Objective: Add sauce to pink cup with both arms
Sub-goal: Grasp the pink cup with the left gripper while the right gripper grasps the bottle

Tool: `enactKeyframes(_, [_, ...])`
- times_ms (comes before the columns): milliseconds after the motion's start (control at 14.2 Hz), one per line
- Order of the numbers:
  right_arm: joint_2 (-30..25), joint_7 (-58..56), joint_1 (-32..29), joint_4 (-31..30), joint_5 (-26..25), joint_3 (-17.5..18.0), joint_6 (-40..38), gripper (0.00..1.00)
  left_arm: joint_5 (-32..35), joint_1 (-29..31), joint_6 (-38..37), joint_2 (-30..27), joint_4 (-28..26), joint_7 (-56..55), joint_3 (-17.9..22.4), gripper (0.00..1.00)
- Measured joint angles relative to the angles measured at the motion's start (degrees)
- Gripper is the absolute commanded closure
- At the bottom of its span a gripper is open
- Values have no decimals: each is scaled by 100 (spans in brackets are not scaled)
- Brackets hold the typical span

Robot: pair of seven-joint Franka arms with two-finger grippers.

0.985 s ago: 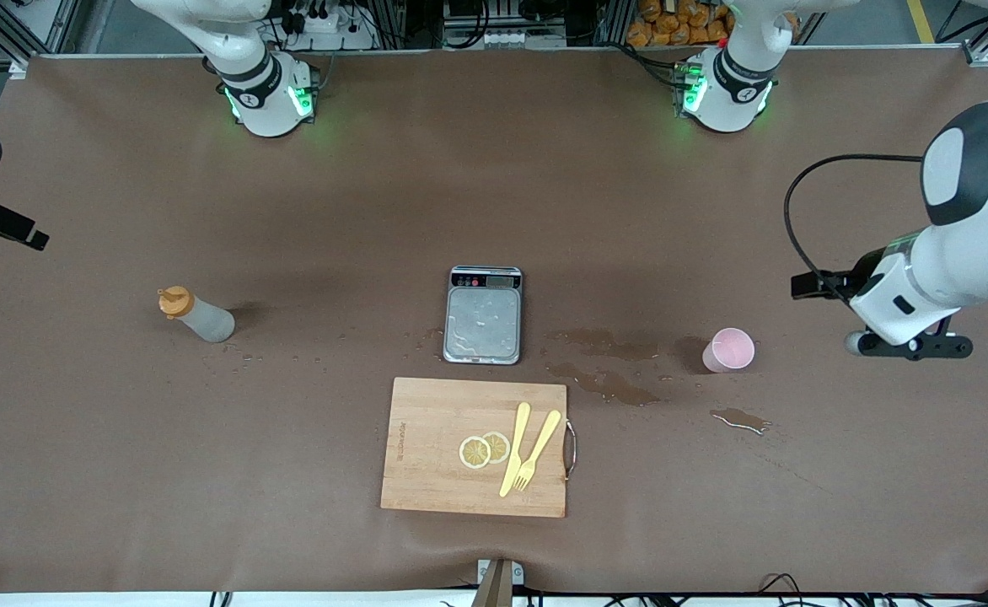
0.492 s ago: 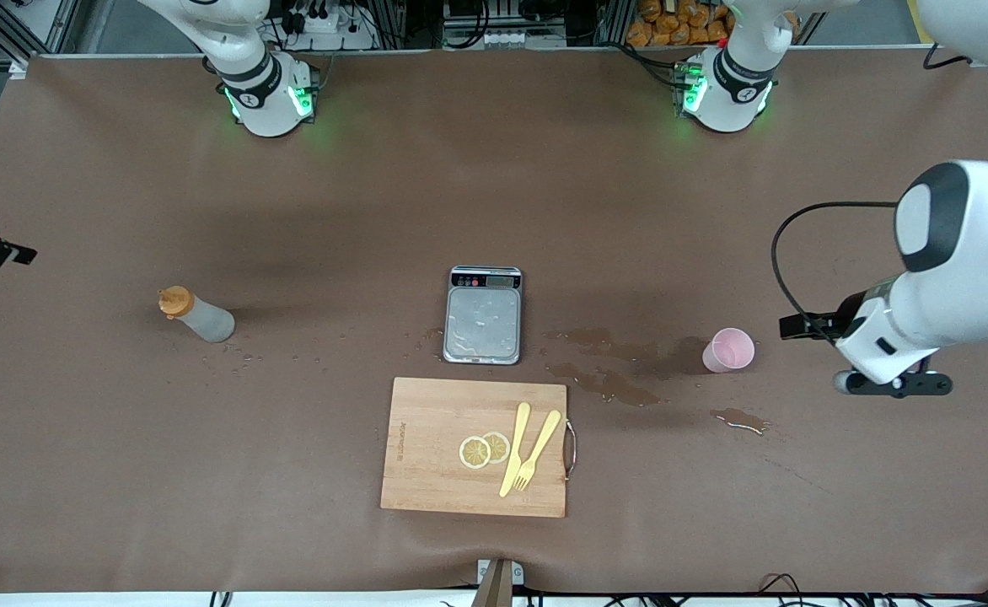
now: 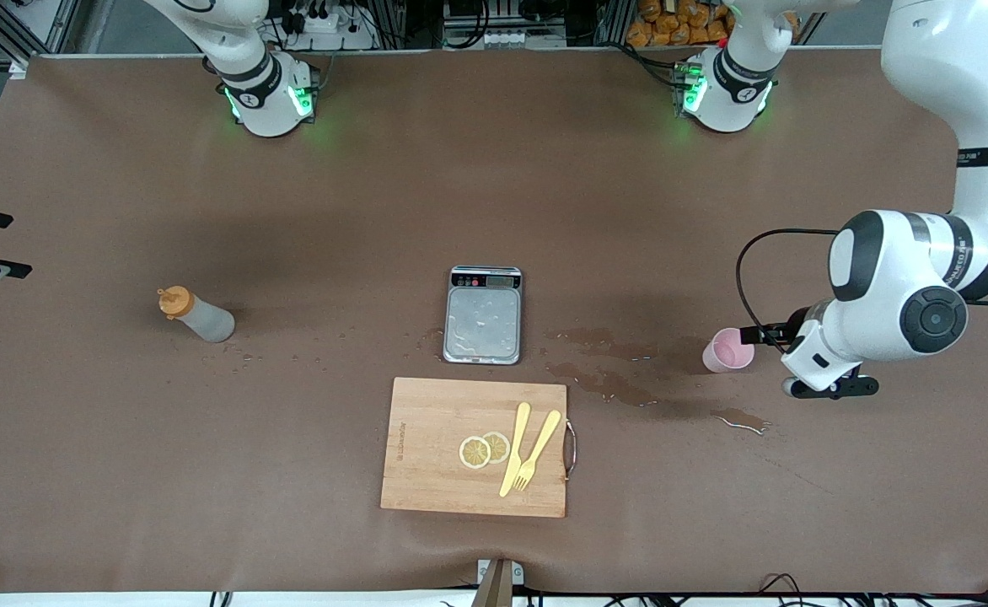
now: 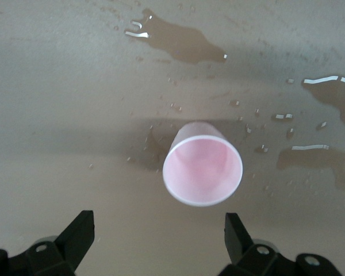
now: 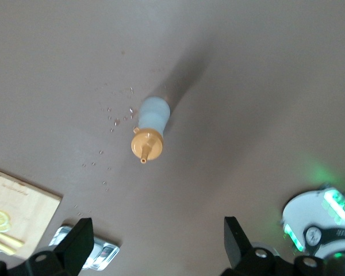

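Observation:
The pink cup (image 3: 728, 350) stands upright on the table toward the left arm's end, among wet patches; its inside (image 4: 202, 170) shows only pink. My left gripper (image 4: 158, 218) hangs open just beside and above the cup, with nothing between its fingers. The sauce (image 3: 195, 314), a grey-white squeeze bottle with an orange cap (image 5: 146, 144), stands toward the right arm's end of the table. My right gripper (image 5: 156, 223) is open and empty, high over that end of the table and well apart from the bottle.
A steel-topped scale (image 3: 483, 314) sits mid-table. Nearer the front camera lies a wooden cutting board (image 3: 426, 447) with two lemon slices (image 3: 484, 449), a yellow knife and a fork (image 3: 536, 451). Brown puddles (image 3: 604, 384) spread between scale and cup. Droplets (image 3: 241, 354) dot the table by the bottle.
The left arm has swung in toward the pink cup and come down beside it. The right gripper has shifted slightly at the table's edge. Both stay open.

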Motion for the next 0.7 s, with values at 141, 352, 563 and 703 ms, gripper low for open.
enactKeyframes(141, [217, 216, -308, -17, 435, -3, -197, 0, -278, 62, 818, 1, -508, 6, -9, 0])
enactKeyframes(352, [643, 428, -676, -53, 895, -6, -278, 0, -329, 65, 1324, 5, -1039, 7, -79, 0])
enactKeyframes(563, [999, 681, -889, -76, 1253, -7, -314, 0, -330, 91, 1358, -20, -1071, 7, -79, 0])
enactKeyframes(703, [1257, 786, -1053, -90, 1669, -8, -537, 0, -329, 95, 1358, -33, -1070, 7, -79, 0])
